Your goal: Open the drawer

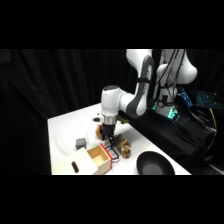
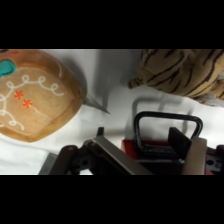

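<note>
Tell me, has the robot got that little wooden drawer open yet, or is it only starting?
It looks largely done: the drawer stands well out of its wooden case, its inside showing. In hand: the hand sits at the black loop handle, one finger showing by the loop. Left: just moving the open hand away from the handle.
</note>
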Available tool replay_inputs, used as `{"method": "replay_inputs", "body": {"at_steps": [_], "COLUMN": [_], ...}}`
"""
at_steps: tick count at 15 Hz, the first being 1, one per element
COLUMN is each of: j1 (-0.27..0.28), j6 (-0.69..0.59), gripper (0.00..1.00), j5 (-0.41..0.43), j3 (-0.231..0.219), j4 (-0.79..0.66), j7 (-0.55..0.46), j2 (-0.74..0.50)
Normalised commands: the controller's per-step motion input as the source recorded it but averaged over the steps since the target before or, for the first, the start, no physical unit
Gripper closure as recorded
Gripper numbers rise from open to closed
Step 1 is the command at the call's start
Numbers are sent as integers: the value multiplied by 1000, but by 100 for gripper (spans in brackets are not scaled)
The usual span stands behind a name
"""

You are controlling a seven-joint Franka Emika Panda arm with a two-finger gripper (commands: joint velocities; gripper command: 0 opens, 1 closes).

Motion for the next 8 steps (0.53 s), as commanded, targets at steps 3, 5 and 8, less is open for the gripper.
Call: {"method": "replay_inputs", "body": {"at_steps": [3, 5, 8], "j1": [-4, 32, 52], "j6": [-22, -98, -259], "gripper": [0, 0, 0], "j5": [76, 65, 75], "j3": [47, 9, -16], "j4": [-289, -334, -325], "j7": [-25, -6, -12], "j2": [-412, -509, -568]}}
